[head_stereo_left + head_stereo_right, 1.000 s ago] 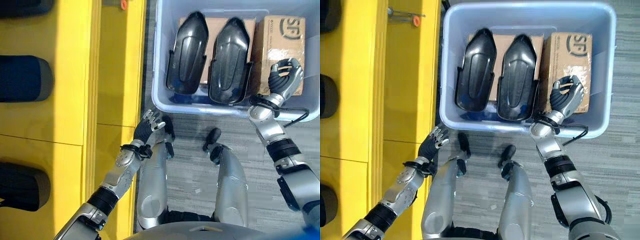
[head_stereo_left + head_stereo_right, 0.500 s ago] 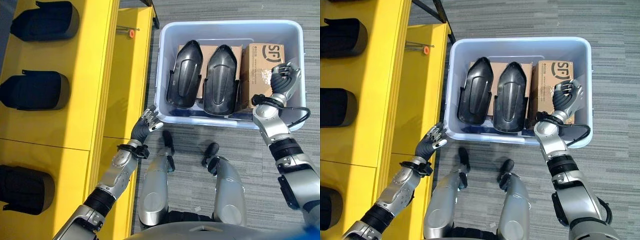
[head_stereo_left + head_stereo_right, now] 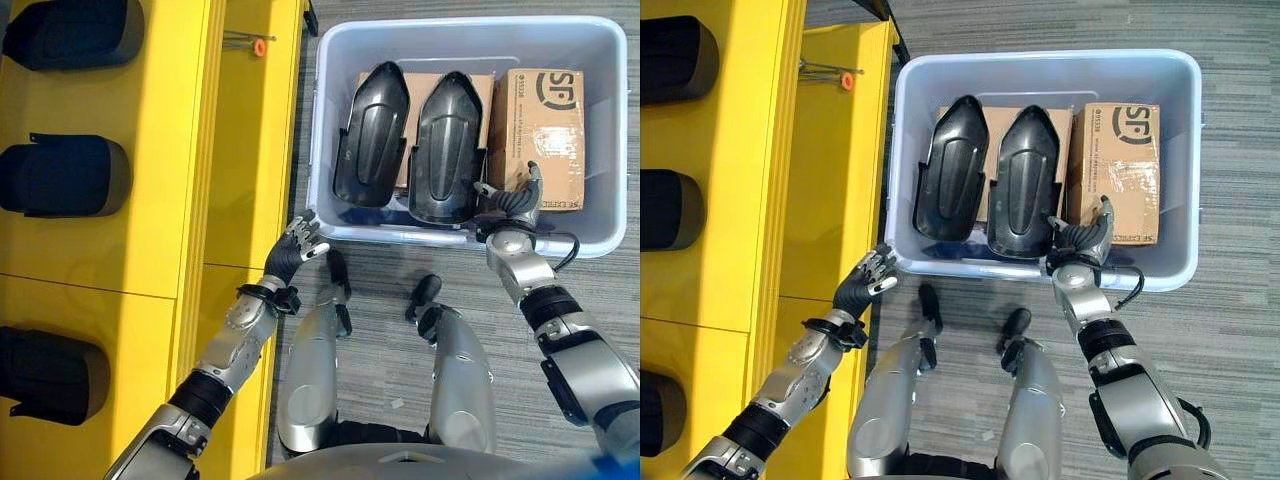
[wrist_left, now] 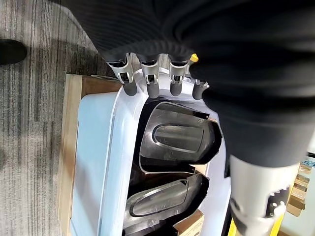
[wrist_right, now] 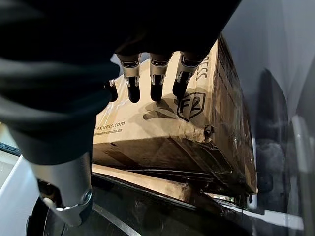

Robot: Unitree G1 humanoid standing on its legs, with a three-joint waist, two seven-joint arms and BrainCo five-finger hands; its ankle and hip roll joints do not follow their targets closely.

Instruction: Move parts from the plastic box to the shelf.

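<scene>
A pale plastic box (image 3: 318,120) stands on the floor ahead. In it two black moulded parts (image 3: 370,135) (image 3: 445,145) lie side by side on cardboard, with a cardboard carton (image 3: 545,120) to their right. My right hand (image 3: 512,205) is open just inside the box's near wall, between the right part and the carton, holding nothing. Its fingers (image 5: 156,91) hover over the carton (image 5: 162,118). My left hand (image 3: 293,250) is open and holds nothing by the box's near left corner, at the edge of the yellow shelf (image 3: 235,150).
Three black parts (image 3: 70,30) (image 3: 65,175) (image 3: 45,375) lie on the yellow shelf at the left. A thin tool with an orange tip (image 3: 258,45) lies on the shelf's lower step. A wooden board (image 4: 71,147) shows under the box.
My right hand has come down from over the carton to the box's near wall, and its fingers have uncurled. The left hand has hardly moved. The camera has shifted.
</scene>
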